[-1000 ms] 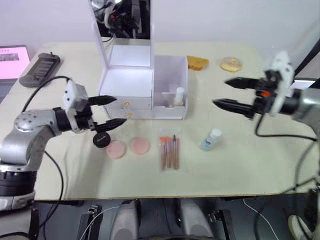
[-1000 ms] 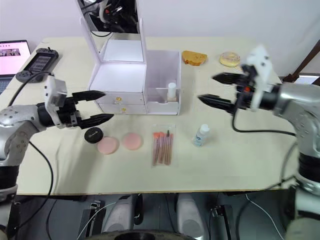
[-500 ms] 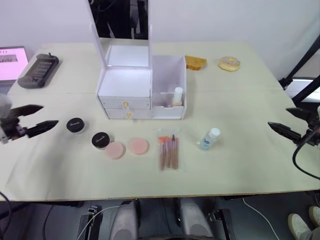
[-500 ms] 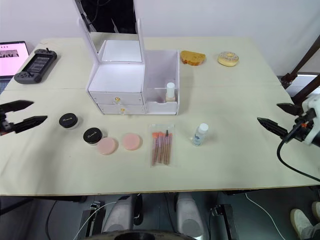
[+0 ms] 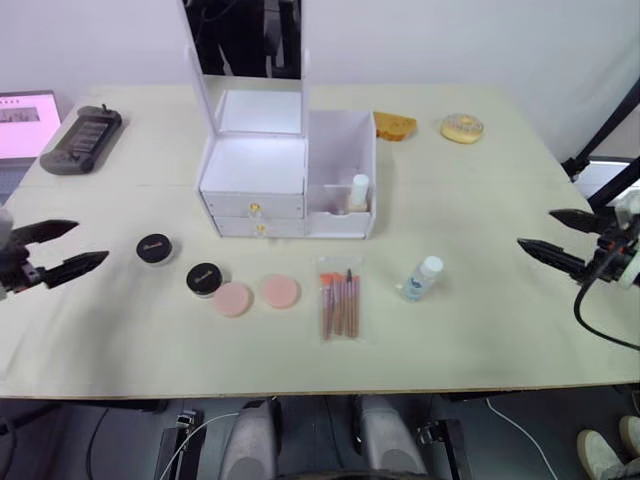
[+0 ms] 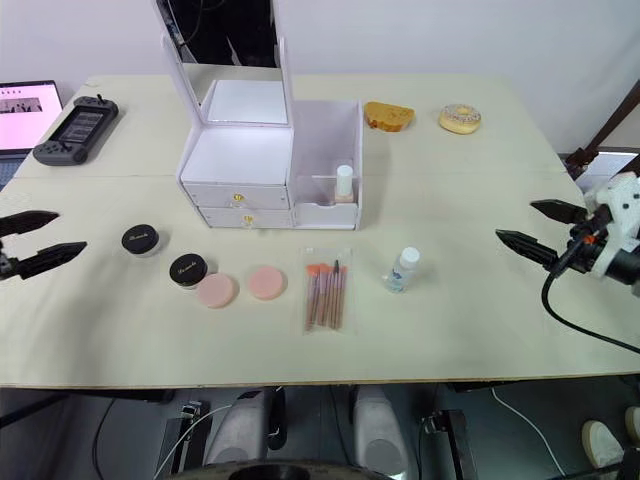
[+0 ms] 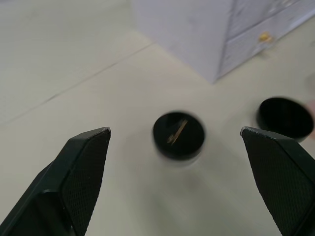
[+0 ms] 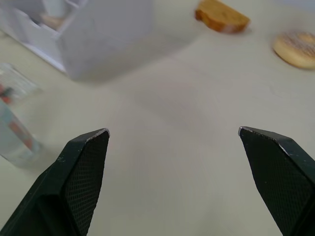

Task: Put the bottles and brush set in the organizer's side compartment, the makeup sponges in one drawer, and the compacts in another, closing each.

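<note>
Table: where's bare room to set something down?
Free: the table between the clear bottle and the right gripper; also left of the organizer, toward the game controller. Crowded: the strip in front of the organizer, from compacts to brush set.

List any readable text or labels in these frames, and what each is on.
None can be read.
Compact lid: small lettering, too small to read.
Second compact lid: lettering, too small.
Clear bottle: pale label, no legible print.
Laptop screen: pink page, text too small.
</note>
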Controlling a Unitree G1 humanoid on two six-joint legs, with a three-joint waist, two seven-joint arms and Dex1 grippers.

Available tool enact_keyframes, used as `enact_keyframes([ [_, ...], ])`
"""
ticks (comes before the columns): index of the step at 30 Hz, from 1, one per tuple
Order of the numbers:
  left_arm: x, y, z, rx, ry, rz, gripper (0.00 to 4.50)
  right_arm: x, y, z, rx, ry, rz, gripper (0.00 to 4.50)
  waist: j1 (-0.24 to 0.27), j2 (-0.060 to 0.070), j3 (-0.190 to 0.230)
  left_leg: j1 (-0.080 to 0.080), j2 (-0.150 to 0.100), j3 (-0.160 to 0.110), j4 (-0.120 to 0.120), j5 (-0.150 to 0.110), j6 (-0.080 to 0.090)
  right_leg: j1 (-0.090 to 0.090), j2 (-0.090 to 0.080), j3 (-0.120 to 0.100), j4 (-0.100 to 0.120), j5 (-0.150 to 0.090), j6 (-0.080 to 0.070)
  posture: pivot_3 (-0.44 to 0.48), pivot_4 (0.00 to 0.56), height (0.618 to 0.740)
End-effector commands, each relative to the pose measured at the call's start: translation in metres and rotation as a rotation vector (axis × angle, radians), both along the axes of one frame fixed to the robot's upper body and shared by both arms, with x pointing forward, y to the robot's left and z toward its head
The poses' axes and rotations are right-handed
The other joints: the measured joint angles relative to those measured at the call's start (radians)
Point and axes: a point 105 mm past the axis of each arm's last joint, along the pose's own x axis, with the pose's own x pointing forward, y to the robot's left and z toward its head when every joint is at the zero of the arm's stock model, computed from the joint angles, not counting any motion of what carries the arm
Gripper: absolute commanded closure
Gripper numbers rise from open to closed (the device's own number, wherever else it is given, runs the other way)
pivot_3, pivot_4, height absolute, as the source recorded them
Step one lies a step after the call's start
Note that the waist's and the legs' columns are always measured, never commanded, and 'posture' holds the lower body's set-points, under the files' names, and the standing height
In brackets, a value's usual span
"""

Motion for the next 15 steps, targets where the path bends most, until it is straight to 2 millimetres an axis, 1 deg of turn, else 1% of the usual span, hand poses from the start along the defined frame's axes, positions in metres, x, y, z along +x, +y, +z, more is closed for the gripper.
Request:
enact_keyframes([
  [1,0.004,-0.047,0.025,-0.023,-0.036,-0.186,0.0,-0.009,0.035,0.027,-0.017,-0.028,0.138,0.04,0.001,0.0,0.0,0.0,0.0,0.0,0.0,0.0,0.0,0.0,0.0,0.0,0.0,0.0,0.0,0.0,0.15,0.738],
  [3,0.002,-0.077,0.028,-0.041,-0.016,-0.292,0.0,-0.017,0.051,0.029,-0.02,-0.004,0.206,0.04,0.003,0.0,0.0,0.0,0.0,0.0,0.0,0.0,0.0,0.001,0.0,0.0,0.0,0.0,0.0,0.0,0.15,0.738],
  [6,-0.003,-0.116,0.03,-0.064,0.009,-0.425,0.0,-0.029,0.07,0.032,-0.014,0.019,0.276,0.04,0.003,0.0,0.0,0.0,0.0,0.0,0.0,0.0,0.0,0.001,0.0,0.0,0.0,-0.001,0.001,0.0,0.15,0.738],
  [8,-0.006,-0.137,0.028,-0.068,0.022,-0.49,0.0,-0.034,0.08,0.032,-0.019,0.027,0.3,0.04,0.004,0.0,0.0,0.0,0.0,0.0,0.001,0.0,0.0,0.001,0.001,0.0,0.0,-0.001,0.002,0.0,0.15,0.738],
  [9,-0.008,-0.149,0.026,-0.061,0.029,-0.524,0.0,-0.037,0.084,0.029,-0.025,0.035,0.309,0.04,0.005,0.0,0.0,0.0,0.0,0.0,0.001,0.0,0.0,0.001,0.001,0.0,0.0,-0.001,0.002,0.0,0.15,0.738],
  [10,-0.008,-0.156,0.025,-0.055,0.034,-0.544,0.0,-0.039,0.087,0.027,-0.029,0.042,0.314,0.04,0.005,0.0,0.0,0.0,0.0,-0.001,0.001,0.0,0.0,0.001,0.001,0.0,0.001,-0.001,0.002,0.0,0.15,0.738],
  [11,-0.01,-0.168,0.023,-0.041,0.037,-0.586,0.0,-0.043,0.093,0.023,-0.032,0.057,0.329,0.04,0.005,0.0,0.0,0.0,0.0,-0.001,0.002,0.0,0.0,0.002,0.001,0.0,0.001,-0.001,0.002,0.0,0.15,0.738],
  [13,-0.012,-0.18,0.021,-0.026,0.038,-0.628,0.0,-0.047,0.098,0.019,-0.035,0.073,0.344,0.04,0.006,-0.001,0.0,0.001,0.0,-0.001,0.002,0.0,0.0,0.003,0.002,0.0,0.001,-0.001,0.002,0.0,0.15,0.738],
  [15,-0.013,-0.201,0.03,-0.06,0.017,-0.695,0.0,-0.047,0.106,0.013,-0.022,0.067,0.335,0.04,0.006,-0.001,0.0,0.002,0.0,-0.001,0.003,0.0,0.0,0.004,0.002,0.0,0.001,-0.001,0.002,0.0,0.15,0.738],
])
